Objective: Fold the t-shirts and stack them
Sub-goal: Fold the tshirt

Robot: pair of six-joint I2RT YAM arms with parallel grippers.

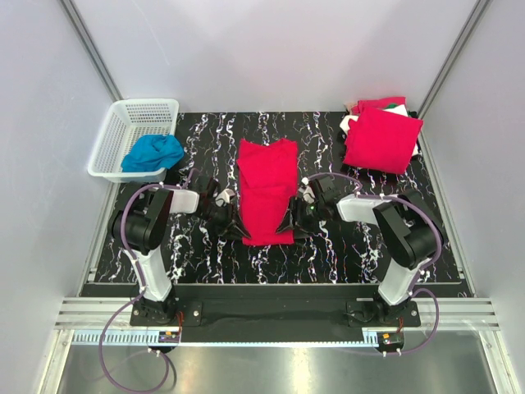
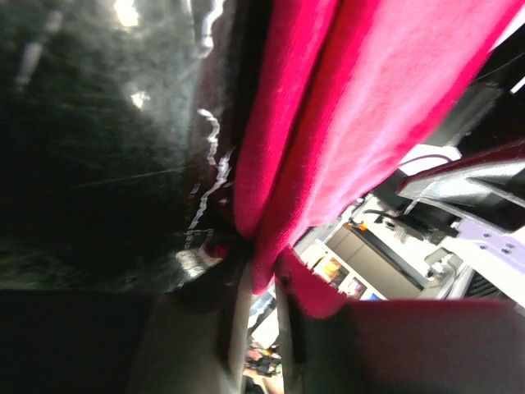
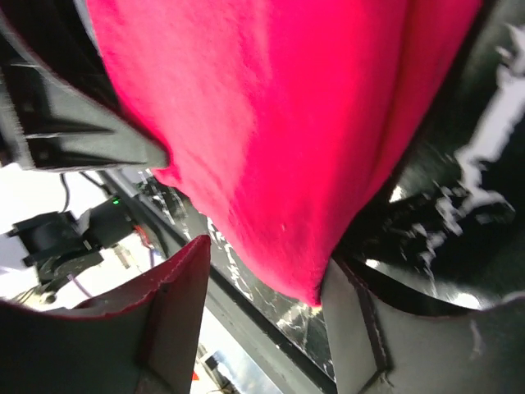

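red cotton fills the middle of the black marbled table [image 1: 205, 148]: 1 red t-shirt [image 1: 267, 190], already narrowed into a strip with its sides tucked in. its long axis runs from the near edge toward the far wall, with the wider end far and the hem end near, close to the arm bases.

the 2 arms reach in from either side and meet at that near end, 1 at each corner. that looks like the set-up for carrying the hem away from the bases and halving the strip across its length. holding both corners would keep the edge straight and stop the soft cloth from bunching.

the left gripper [image 1: 236, 227] is at the near-left corner. its wrist view shows a fold of red cloth lying in a narrow gap between the fingers, but i judge it not clamped on the red t-shirt. the right gripper [image 1: 289, 223] is at the near-right corner with its fingers wide apart. the corner dips between them but is not pinched.

the folded stack [image 1: 381, 138] waits at the far right, with white and green peeking from under its red top layer. a basket [image 1: 123, 123] at the far left holds a blue cloth [image 1: 154, 152].
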